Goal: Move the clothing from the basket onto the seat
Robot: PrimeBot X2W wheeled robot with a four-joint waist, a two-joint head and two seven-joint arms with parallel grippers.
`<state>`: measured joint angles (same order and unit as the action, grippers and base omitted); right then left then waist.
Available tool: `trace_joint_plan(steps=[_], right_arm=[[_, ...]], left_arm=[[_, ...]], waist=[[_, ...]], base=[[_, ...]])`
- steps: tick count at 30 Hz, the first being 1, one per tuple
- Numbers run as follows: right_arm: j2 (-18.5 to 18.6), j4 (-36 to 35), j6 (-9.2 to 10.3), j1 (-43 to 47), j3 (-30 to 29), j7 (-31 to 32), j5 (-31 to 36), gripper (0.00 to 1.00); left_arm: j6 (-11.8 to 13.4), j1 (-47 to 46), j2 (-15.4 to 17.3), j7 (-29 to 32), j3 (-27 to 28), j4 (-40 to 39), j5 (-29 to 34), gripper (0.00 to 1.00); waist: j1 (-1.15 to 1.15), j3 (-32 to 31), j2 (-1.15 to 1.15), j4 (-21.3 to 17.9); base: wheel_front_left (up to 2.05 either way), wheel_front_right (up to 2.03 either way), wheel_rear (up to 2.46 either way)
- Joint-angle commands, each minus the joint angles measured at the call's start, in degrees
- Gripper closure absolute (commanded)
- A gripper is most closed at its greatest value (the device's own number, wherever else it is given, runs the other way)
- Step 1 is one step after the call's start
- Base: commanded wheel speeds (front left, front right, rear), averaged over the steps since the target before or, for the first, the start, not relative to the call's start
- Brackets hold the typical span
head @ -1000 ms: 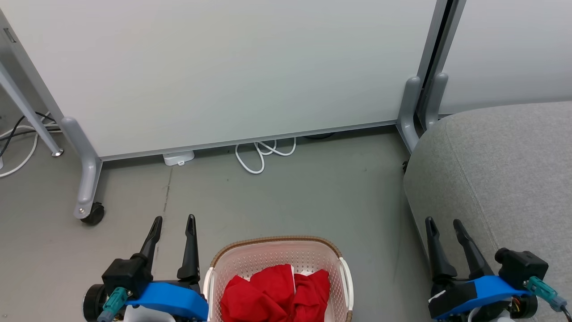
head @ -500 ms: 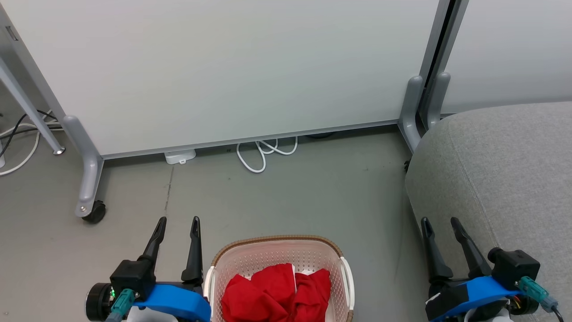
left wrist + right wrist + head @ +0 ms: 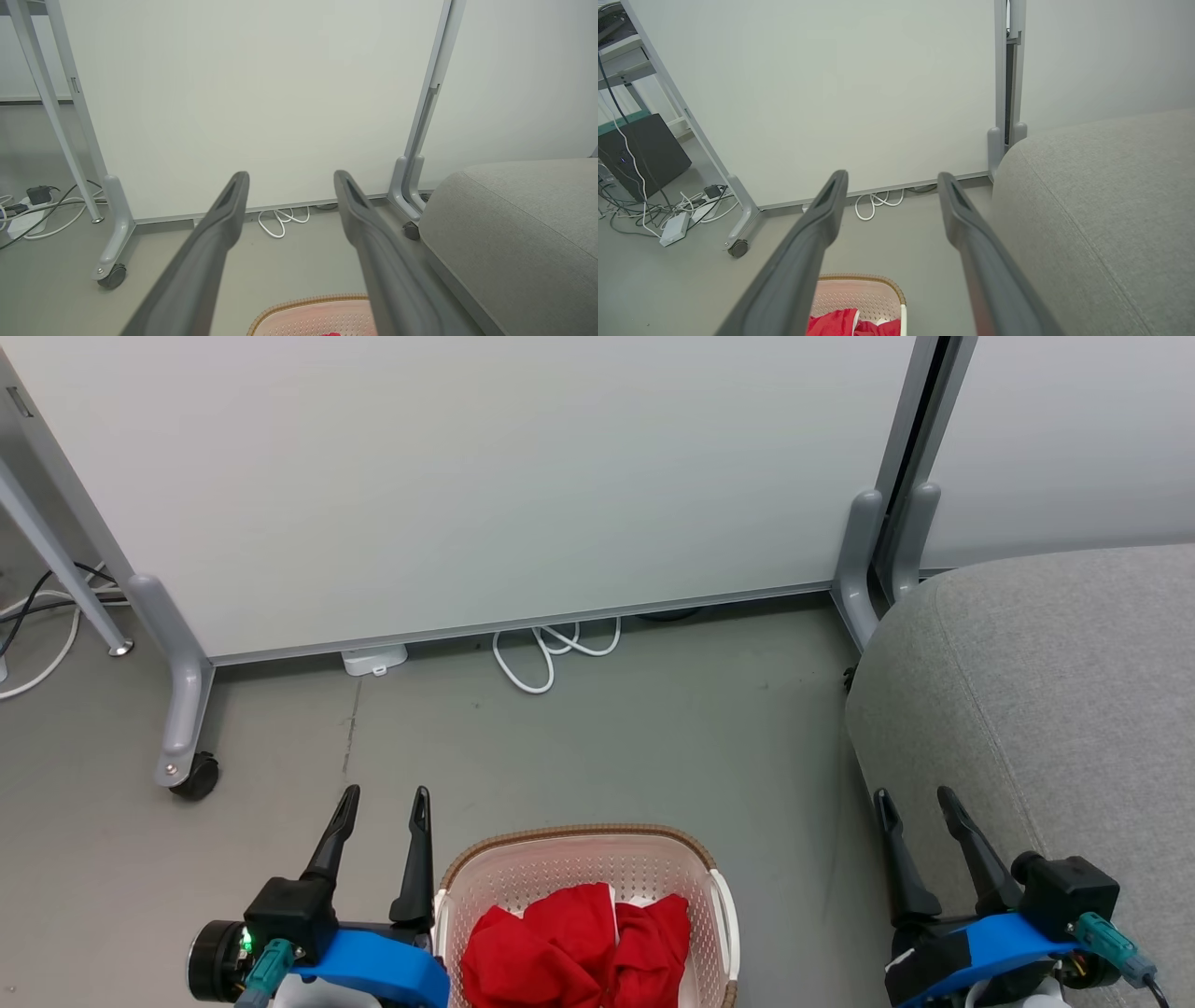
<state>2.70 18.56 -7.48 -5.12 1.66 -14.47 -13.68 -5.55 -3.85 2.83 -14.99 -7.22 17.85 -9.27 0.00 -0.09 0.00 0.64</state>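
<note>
Over the last second the left claw (image 3: 386, 791) has slid inward, so its inner finger now stands just beside the left rim of the laundry basket (image 3: 579, 830); the right claw (image 3: 911, 792) has edged inward a little too, over the near edge of the grey sofa seat (image 3: 1074, 691); both claws are spread wide and hold nothing; the red clothing (image 3: 579, 947) lies bunched in the basket, which sits on the floor (image 3: 607, 747) near the seat; this looks like the approach, with no garment lifted yet.
</note>
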Motion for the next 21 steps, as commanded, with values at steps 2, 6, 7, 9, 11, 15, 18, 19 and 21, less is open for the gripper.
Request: trace_joint_plan(steps=[2,6,7,9,11,15,18,19,21], right_arm=[[0.34,0.13,-0.03,-0.64,0.02,-0.26,-0.34,0.00],[0.34,0.16,-0.03,-0.65,-0.12,-0.29,-0.39,0.00],[0.34,0.16,-0.03,-0.67,-0.09,-0.29,-0.42,0.00],[0.34,0.00,-0.03,-0.81,0.08,-0.28,-0.48,0.00],[0.33,-0.24,-0.03,-1.09,0.44,-0.22,-0.50,0.00],[0.33,-1.14,-0.03,-2.64,1.79,-0.01,-0.66,0.00],[0.33,-1.94,-0.03,-4.00,2.66,0.03,-0.63,0.00],[0.32,-2.24,-0.03,-4.69,2.91,0.07,-0.50,0.00],[0.31,-2.79,-0.03,-6.14,3.50,0.12,-0.27,0.00]], left_arm=[[0.32,-0.34,0.11,-0.30,-0.10,-0.16,-0.34,0.00],[0.41,-0.36,0.11,-0.30,-0.35,-0.24,-0.67,0.00],[0.43,-0.40,0.11,-0.30,-0.36,-0.23,-0.69,0.00],[0.40,-0.60,0.11,-0.30,-0.29,-0.17,-0.68,0.00],[0.45,-0.72,0.11,-0.30,-0.16,0.16,-0.68,0.00],[0.14,-1.61,0.12,-0.30,-0.11,1.31,-0.27,0.00],[-0.10,-2.83,0.22,-0.29,-0.15,3.08,-0.07,0.00],[-0.27,-3.46,0.24,-0.29,-0.13,3.92,-0.24,0.00],[-0.49,-5.19,0.50,-0.29,-0.31,5.44,-0.04,0.00]], waist=[[0.00,0.02,0.00,-0.09],[0.00,0.12,0.00,-0.14],[0.00,0.19,0.00,-0.16],[0.00,0.54,0.00,-0.23],[0.00,1.16,0.00,-0.52],[0.00,3.94,0.00,-1.76],[0.00,7.21,0.00,-2.83],[0.00,8.50,0.00,-3.21],[0.00,11.30,0.00,-4.11]], base=[[0.00,0.00,0.00],[0.00,0.00,0.00],[0.00,0.00,0.00],[0.00,0.00,0.00],[0.00,0.00,0.00],[0.00,0.00,0.00],[0.00,0.00,0.00],[0.00,0.00,0.00],[0.00,0.00,0.00]])
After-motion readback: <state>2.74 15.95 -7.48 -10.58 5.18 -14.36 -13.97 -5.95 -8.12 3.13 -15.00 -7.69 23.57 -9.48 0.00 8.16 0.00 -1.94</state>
